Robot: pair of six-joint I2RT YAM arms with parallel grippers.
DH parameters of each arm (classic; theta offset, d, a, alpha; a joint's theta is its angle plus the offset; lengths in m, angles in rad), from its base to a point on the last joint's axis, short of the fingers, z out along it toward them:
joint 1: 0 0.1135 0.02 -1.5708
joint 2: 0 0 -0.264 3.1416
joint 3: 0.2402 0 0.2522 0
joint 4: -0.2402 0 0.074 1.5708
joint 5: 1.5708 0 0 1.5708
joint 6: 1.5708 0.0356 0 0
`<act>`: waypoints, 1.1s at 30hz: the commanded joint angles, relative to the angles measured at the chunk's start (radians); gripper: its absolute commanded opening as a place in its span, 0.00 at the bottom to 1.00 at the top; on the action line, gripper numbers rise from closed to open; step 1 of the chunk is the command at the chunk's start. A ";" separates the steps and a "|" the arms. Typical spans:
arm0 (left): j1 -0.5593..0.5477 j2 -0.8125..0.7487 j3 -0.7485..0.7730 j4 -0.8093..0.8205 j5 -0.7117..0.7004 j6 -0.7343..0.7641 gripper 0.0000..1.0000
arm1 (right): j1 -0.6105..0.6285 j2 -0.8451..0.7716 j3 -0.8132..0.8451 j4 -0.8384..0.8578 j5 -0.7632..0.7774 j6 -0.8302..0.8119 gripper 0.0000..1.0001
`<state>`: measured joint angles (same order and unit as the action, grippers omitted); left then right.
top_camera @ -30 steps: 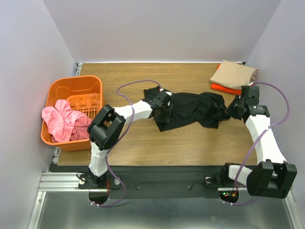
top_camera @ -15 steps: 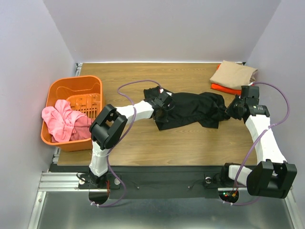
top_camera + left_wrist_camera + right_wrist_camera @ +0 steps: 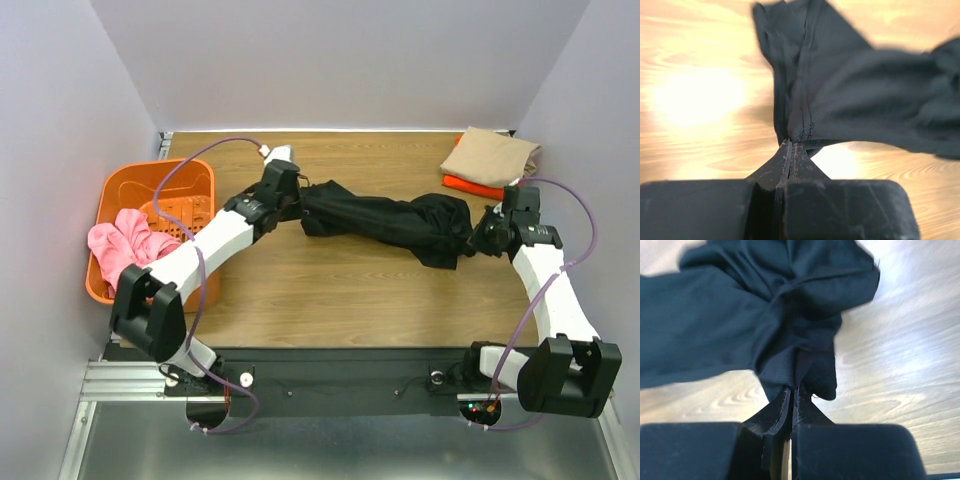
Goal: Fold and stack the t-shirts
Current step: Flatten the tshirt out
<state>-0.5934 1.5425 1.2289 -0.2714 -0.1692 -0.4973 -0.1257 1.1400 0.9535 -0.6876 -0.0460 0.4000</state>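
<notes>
Pinching black t-shirt (image 3: 385, 222) end: left gripper (image 3: 298, 200) | pinching opposite end: right gripper (image 3: 478, 238) | cloth strung between

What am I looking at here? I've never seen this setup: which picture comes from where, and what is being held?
Two white robot arms are bolted at the near edge of a wooden table. The wide picture looks down from above and behind them; the two close-ups come from a camera on each wrist. The left fingers and the right fingers are each shut on one end of a black t-shirt, stretched between them. A folded tan t-shirt lies on an orange t-shirt at the far right. At the left, an orange basket holds pink cloth.
</notes>
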 commanded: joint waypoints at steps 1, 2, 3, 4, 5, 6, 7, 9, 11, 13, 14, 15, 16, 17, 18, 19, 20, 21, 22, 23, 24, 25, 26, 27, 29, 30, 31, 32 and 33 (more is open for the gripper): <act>0.035 -0.065 -0.089 -0.020 -0.029 -0.027 0.00 | 0.003 -0.016 -0.058 0.000 -0.086 -0.023 0.00; 0.058 -0.094 -0.120 -0.020 -0.029 -0.029 0.00 | 0.009 -0.013 -0.076 -0.015 -0.091 -0.026 0.00; 0.067 -0.110 -0.134 -0.020 -0.029 -0.030 0.00 | 0.023 -0.013 -0.085 -0.021 -0.091 -0.030 0.00; 0.087 -0.125 -0.159 -0.022 -0.027 -0.027 0.00 | 0.031 -0.013 -0.093 -0.029 -0.088 -0.035 0.00; 0.096 -0.149 -0.170 -0.022 -0.027 -0.024 0.00 | 0.038 -0.014 -0.108 -0.041 -0.084 -0.038 0.00; 0.105 -0.159 -0.181 -0.022 -0.023 -0.021 0.00 | 0.053 -0.013 -0.114 -0.047 -0.080 -0.036 0.01; 0.113 -0.166 -0.189 -0.023 -0.023 -0.017 0.00 | 0.060 -0.013 -0.120 -0.053 -0.077 -0.036 0.00; 0.132 -0.179 -0.213 -0.032 -0.020 -0.007 0.00 | 0.083 0.003 -0.134 -0.072 -0.071 -0.032 0.00; 0.139 -0.185 -0.235 -0.037 -0.016 -0.004 0.00 | 0.124 0.024 -0.131 -0.082 -0.043 -0.026 0.01; 0.147 -0.190 -0.256 -0.031 -0.007 0.000 0.00 | 0.190 0.073 -0.124 -0.102 -0.022 -0.018 0.03; 0.149 -0.190 -0.259 -0.028 -0.009 0.000 0.00 | 0.204 0.090 -0.118 -0.124 -0.015 -0.018 0.04; 0.152 -0.190 -0.262 -0.028 -0.009 -0.001 0.00 | 0.231 0.116 -0.102 -0.138 -0.011 -0.016 0.07; 0.155 -0.190 -0.267 -0.026 -0.007 -0.001 0.00 | 0.247 0.121 -0.098 -0.150 -0.002 -0.018 0.09; 0.156 -0.191 -0.269 -0.023 -0.006 -0.001 0.00 | 0.258 0.121 -0.090 -0.173 0.004 -0.021 0.11; 0.158 -0.191 -0.269 -0.022 -0.004 -0.001 0.00 | 0.267 0.116 -0.084 -0.185 0.009 -0.023 0.19; 0.159 -0.193 -0.270 -0.022 -0.001 -0.001 0.00 | 0.270 0.110 -0.076 -0.197 0.011 -0.026 0.24; 0.162 -0.190 -0.272 -0.019 -0.001 -0.001 0.00 | 0.270 0.089 -0.058 -0.223 0.012 -0.027 0.29; 0.164 -0.191 -0.273 -0.017 -0.001 -0.001 0.00 | 0.270 0.080 -0.050 -0.234 0.014 -0.027 0.41; 0.165 -0.190 -0.273 -0.014 0.000 -0.001 0.00 | 0.270 0.069 -0.041 -0.243 0.017 -0.024 0.45; 0.165 -0.190 -0.275 -0.014 0.002 -0.003 0.00 | 0.270 0.054 -0.027 -0.259 0.029 -0.023 0.49; 0.165 -0.191 -0.278 -0.009 0.005 -0.003 0.00 | 0.270 0.047 -0.022 -0.262 0.035 -0.020 0.54; 0.167 -0.190 -0.281 -0.006 0.008 -0.004 0.00 | 0.270 0.046 -0.019 -0.265 0.035 -0.018 0.56; 0.167 -0.188 -0.281 -0.005 0.010 -0.004 0.00 | 0.270 0.044 -0.015 -0.265 0.034 -0.018 0.57; 0.167 -0.186 -0.281 -0.005 0.011 -0.004 0.00 | 0.270 0.046 -0.010 -0.268 0.029 -0.018 0.58; 0.167 -0.183 -0.279 -0.006 0.013 -0.001 0.00 | 0.270 0.056 -0.009 -0.267 0.000 -0.023 0.59; 0.167 -0.183 -0.281 -0.006 0.013 0.000 0.00 | 0.271 0.066 -0.009 -0.267 -0.012 -0.029 0.59; 0.167 -0.183 -0.279 -0.008 0.014 0.000 0.00 | 0.273 0.073 -0.012 -0.267 -0.023 -0.032 0.59; 0.167 -0.185 -0.281 -0.005 0.014 0.000 0.00 | 0.278 0.079 -0.016 -0.267 -0.031 -0.035 0.59; 0.167 -0.185 -0.282 -0.006 0.014 0.000 0.00 | 0.284 0.084 -0.019 -0.262 -0.041 -0.032 0.59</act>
<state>-0.4305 1.3918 0.9565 -0.2955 -0.1528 -0.5095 0.1444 1.2068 0.9215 -0.9310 -0.0528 0.3801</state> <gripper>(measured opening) 0.019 0.589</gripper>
